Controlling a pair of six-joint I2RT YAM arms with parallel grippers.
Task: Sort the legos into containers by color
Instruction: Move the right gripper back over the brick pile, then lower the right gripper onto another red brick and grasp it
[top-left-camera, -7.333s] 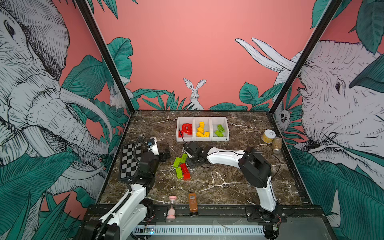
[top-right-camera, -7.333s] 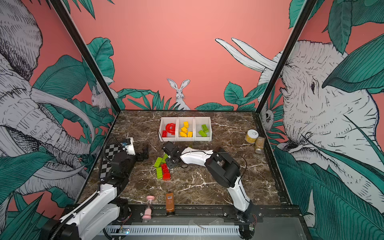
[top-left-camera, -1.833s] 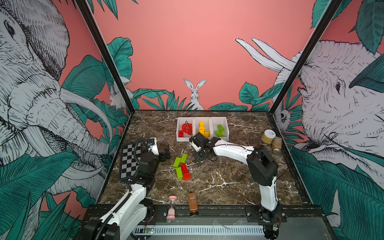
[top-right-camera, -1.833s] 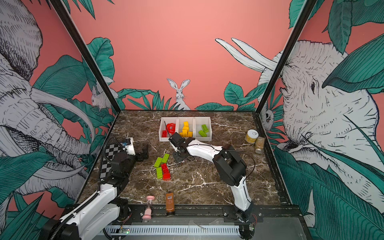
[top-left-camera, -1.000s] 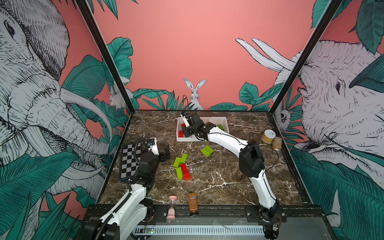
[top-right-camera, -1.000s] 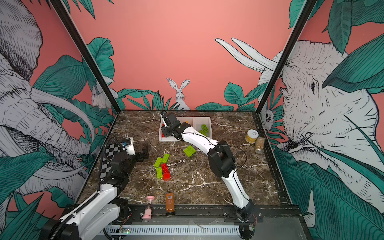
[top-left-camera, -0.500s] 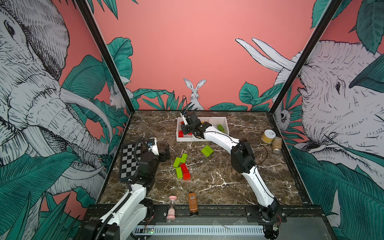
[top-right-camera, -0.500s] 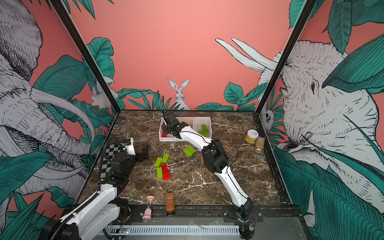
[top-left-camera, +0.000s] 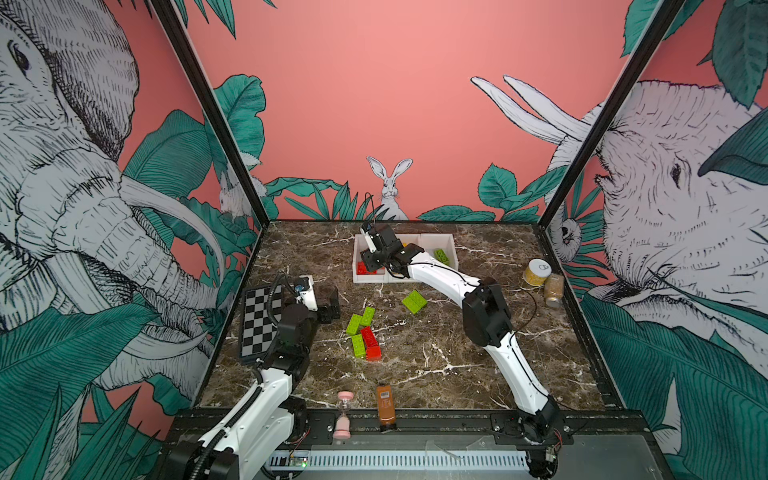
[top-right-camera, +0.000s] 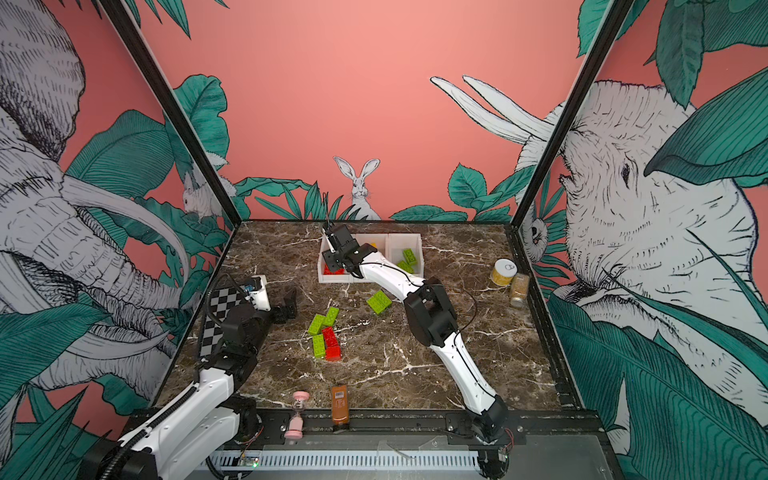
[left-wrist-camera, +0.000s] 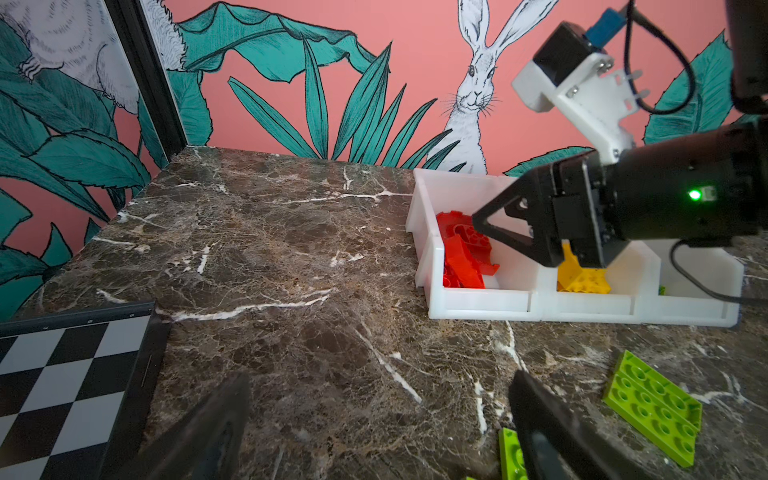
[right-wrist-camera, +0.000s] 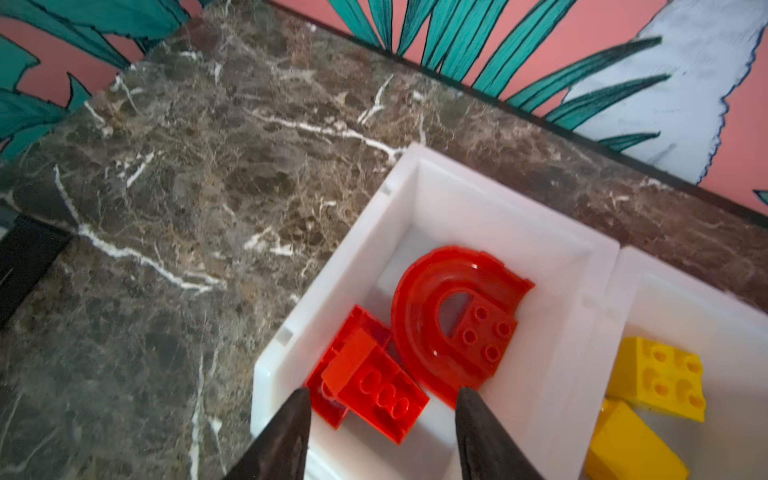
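Right wrist — red legos (right-wrist-camera: 374, 390) in one container (right-wrist-camera: 457, 208), yellow legos (right-wrist-camera: 660, 378) next.

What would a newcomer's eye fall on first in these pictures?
The right gripper hangs open over the left-end white bin, which holds a red arch and red bricks. Green and red loose bricks lie mid-table in both top views, before a pink jungle mural.

You see a salmon-pink back wall (top-left-camera: 374, 104) with a drawn white rabbit (top-left-camera: 389, 187) and green leaves (top-left-camera: 316, 199) low on it. The left wall (top-left-camera: 41, 353) and the right wall (top-left-camera: 706, 374) each show a grey elephant (top-left-camera: 75, 199) among leaves. Black posts (top-left-camera: 208, 112) stand in the corners. The worktop (top-left-camera: 415, 374) is dark brown marble with white veins, evenly lit.
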